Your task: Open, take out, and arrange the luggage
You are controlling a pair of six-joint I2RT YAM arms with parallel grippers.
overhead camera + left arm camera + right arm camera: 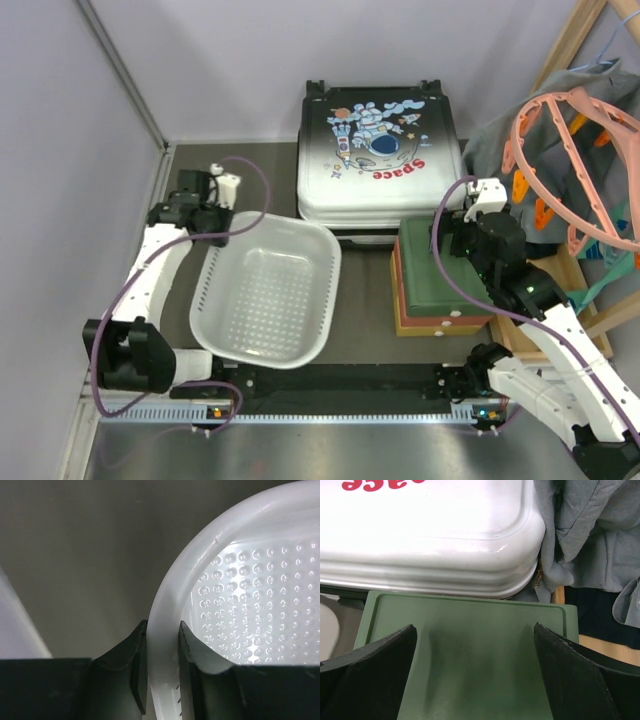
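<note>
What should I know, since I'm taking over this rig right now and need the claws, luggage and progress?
Left claw: shut on the rim of the white basket.
Right claw: open, holding nothing, over the green-topped box.
Luggage: closed, lying flat at the back, print up.
Done: no step on the luggage itself.
Left: open it, take out, arrange.

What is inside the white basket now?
Nothing lies in the white basket; only its bare perforated floor shows. The left gripper pinches its rim. Anything beneath it is hidden.
</note>
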